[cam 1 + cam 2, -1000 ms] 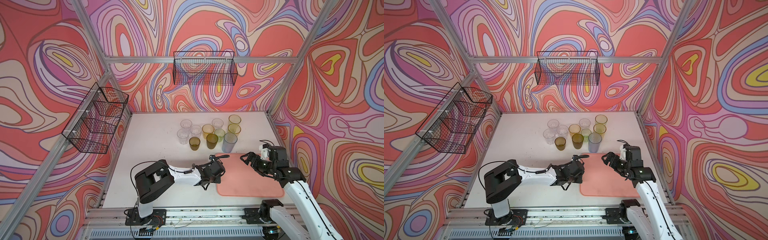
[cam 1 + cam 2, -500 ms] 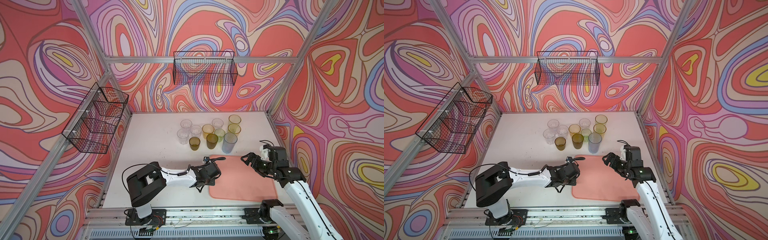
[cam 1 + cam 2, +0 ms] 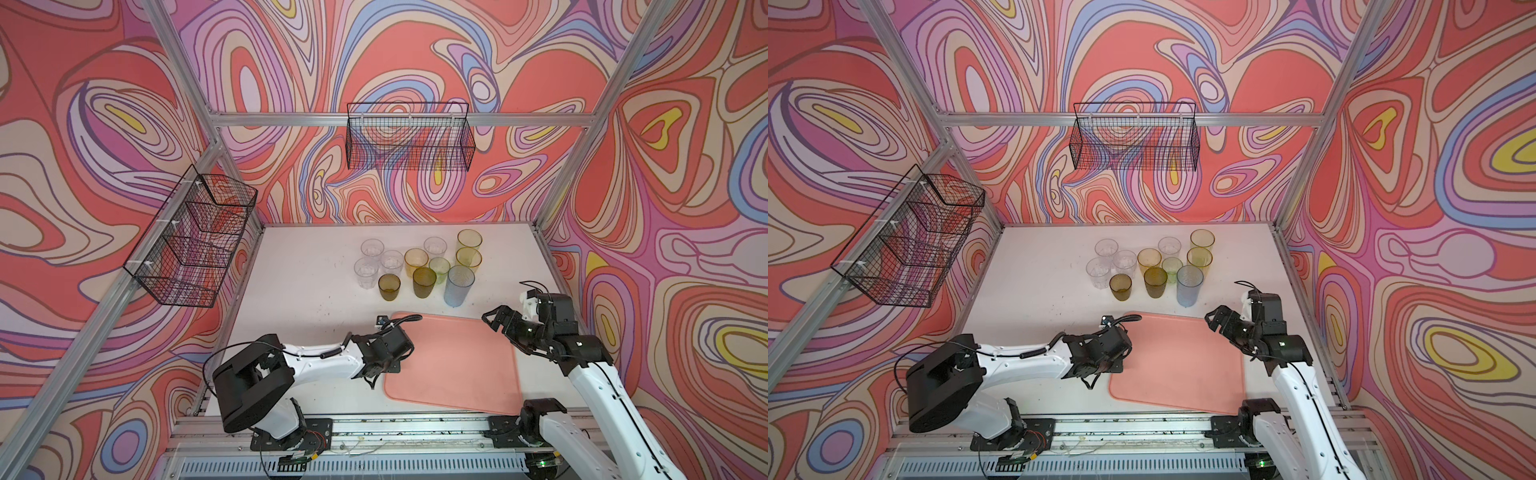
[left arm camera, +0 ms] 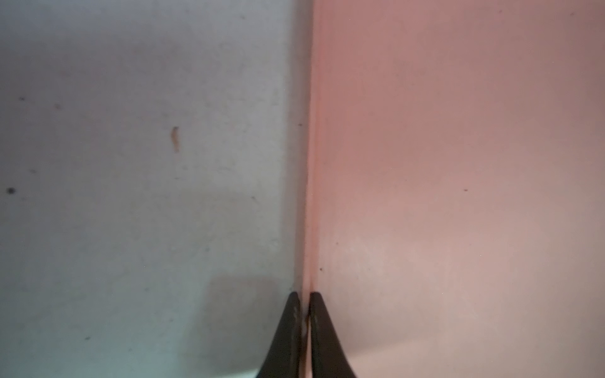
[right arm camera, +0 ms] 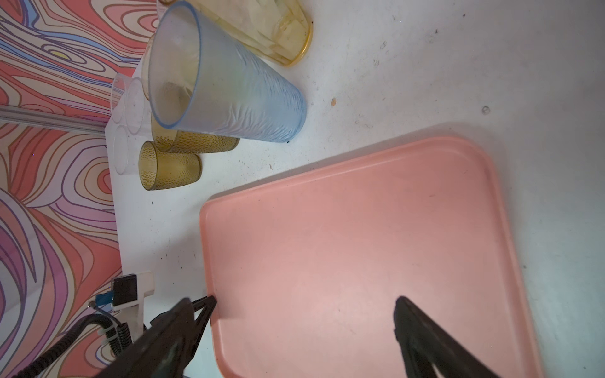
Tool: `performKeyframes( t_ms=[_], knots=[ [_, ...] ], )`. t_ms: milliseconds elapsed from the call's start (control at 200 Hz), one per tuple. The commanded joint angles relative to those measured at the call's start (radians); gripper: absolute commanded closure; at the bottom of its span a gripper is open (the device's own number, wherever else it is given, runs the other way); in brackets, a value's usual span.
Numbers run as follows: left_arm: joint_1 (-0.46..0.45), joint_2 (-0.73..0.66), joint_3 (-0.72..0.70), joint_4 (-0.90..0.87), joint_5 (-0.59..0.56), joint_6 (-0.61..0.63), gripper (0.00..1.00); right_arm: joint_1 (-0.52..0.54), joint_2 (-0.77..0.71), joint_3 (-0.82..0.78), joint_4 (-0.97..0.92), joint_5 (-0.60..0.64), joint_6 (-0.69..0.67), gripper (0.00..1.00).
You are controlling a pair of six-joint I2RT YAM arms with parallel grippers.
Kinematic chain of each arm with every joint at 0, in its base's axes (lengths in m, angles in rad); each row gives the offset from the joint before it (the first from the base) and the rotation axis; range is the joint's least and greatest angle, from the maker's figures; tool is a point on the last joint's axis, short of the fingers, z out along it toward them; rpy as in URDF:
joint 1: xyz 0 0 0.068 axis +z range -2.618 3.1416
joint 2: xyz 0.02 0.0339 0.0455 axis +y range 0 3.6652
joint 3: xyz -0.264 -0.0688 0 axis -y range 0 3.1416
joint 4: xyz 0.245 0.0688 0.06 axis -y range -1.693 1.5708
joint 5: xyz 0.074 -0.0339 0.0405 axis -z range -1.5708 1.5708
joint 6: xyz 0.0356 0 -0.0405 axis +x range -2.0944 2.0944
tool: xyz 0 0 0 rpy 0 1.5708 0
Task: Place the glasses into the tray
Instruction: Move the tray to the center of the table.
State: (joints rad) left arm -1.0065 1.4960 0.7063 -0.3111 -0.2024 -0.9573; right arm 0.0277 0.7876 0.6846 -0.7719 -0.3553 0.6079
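Left wrist view first: my left gripper (image 4: pixel 302 296) is pinched on the thin raised rim of the tray (image 4: pixel 458 163), with one finger on the table (image 4: pixel 131 196) side and the other over the pink floor, and barely a slit between them. In a top view the tray sits slightly skewed at the near side of the table and has nothing in it. My right gripper (image 5: pixel 306 298) hangs over the tray's far right corner with its jaws spread wide and nothing in them. The glasses (image 3: pixel 419 266) all stand upright in a tight cluster beyond the tray's far edge, and the blue-grey tumbler (image 3: pixel 458 286) is the one nearest that edge. I judge this to be the set-up step: I'm dragging the tray into place, and no glass has been moved yet. Next I'd release the rim, lift the left arm clear, and send the open right gripper to the blue-grey tumbler. That approach has to be clean, because its neighbours stand close enough to get knocked. Compared with a second ago, the tray has slid toward my left, drawn by the left arm folding back. The left jaws have closed from a slight gap. The right gripper and the glasses haven't shifted.
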Motion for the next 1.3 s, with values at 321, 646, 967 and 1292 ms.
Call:
performKeyframes(
  t_ms=[321, 646, 967, 1292],
  knots=[
    [0.145, -0.191, -0.147, -0.141, -0.117, -0.023, 0.93, 0.005, 0.015, 0.023, 0.013, 0.006, -0.003, 0.02],
    [0.171, -0.216, -0.113, -0.188, -0.17, 0.095, 0.91, 0.004, 0.024, 0.028, 0.016, 0.011, 0.001, 0.03],
    [0.2, -0.172, -0.081, -0.192, -0.149, 0.135, 0.8, 0.005, 0.018, 0.033, 0.01, 0.016, 0.004, 0.03],
    [0.2, -0.302, 0.051, -0.323, -0.198, 0.188, 0.44, 0.004, 0.058, 0.023, 0.063, -0.009, 0.01, 0.02]
  ],
)
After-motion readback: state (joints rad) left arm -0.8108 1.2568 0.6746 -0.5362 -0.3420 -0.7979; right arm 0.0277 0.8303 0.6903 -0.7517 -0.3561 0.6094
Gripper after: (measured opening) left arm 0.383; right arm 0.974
